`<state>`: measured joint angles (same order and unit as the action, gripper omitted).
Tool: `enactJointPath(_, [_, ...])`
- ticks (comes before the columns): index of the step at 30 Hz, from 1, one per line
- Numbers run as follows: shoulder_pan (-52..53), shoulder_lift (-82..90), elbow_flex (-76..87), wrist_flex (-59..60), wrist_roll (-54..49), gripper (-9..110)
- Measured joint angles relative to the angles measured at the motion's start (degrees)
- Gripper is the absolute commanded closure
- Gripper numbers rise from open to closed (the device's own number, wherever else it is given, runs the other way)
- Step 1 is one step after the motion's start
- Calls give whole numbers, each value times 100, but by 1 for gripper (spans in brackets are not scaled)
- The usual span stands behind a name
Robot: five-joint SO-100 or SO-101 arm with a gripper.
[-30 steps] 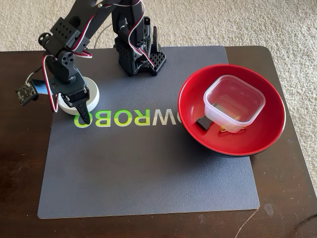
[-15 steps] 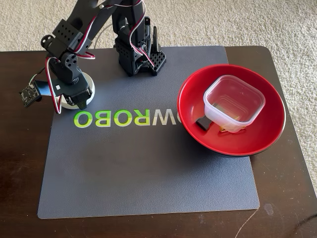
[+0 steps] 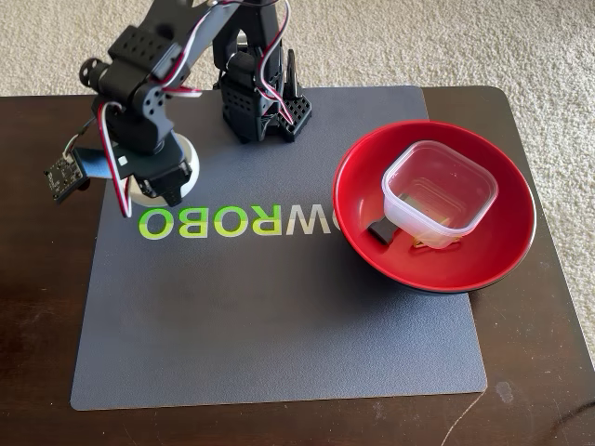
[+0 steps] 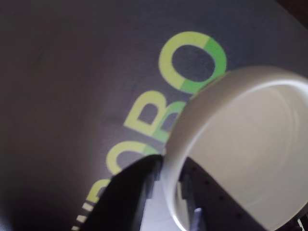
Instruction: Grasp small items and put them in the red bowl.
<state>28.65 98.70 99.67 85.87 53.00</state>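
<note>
My gripper [image 3: 170, 190] is at the mat's back left, shut on the rim of the small white bowl [image 3: 191, 165]. In the wrist view the white bowl [image 4: 240, 144] tilts above the mat, its rim pinched between the dark fingers [image 4: 130, 197] of the gripper [image 4: 169, 190]. The red bowl [image 3: 364, 177] sits at the right of the mat. Inside it stands the clear square container [image 3: 439, 190]. A black bow-tie piece [image 3: 379, 229] and a bit of the yellow clothespin [image 3: 426, 243] peek out beside and under the container.
The grey mat [image 3: 279, 316] with green "ROBO" lettering [image 3: 232, 221] lies on a dark wooden table [image 3: 46, 307]. The arm's base [image 3: 260, 102] stands at the mat's back edge. A small circuit board [image 3: 63, 177] hangs from the wrist at the left.
The gripper's lower finger has swung in against the white bowl. The wrist and the bowl have shifted slightly right and up from the mat.
</note>
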Motion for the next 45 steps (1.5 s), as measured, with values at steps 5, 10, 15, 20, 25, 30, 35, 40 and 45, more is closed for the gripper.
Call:
enactJointPath(5, [-835, 9, -483, 536, -668, 102])
enactJointPath(10, [-2074, -18, -1028, 853, -1626, 102])
enactJointPath(15, [-3454, -492, -2470, 1143, -2399, 102])
enactJointPath(20, [-4658, -686, -3226, 1230, -2637, 102])
enactJointPath(25, [-5651, -1292, -4052, 1230, -2769, 102])
enactJointPath(30, [-6521, -2145, -5168, 1230, -2839, 102])
enactJointPath(35, [-7488, -3252, -6372, 1230, -2900, 102])
enactJointPath(40, [-8402, -4500, -7550, 1239, -2927, 102])
enactJointPath(45, [-8859, -4922, -7796, 1239, -3146, 100])
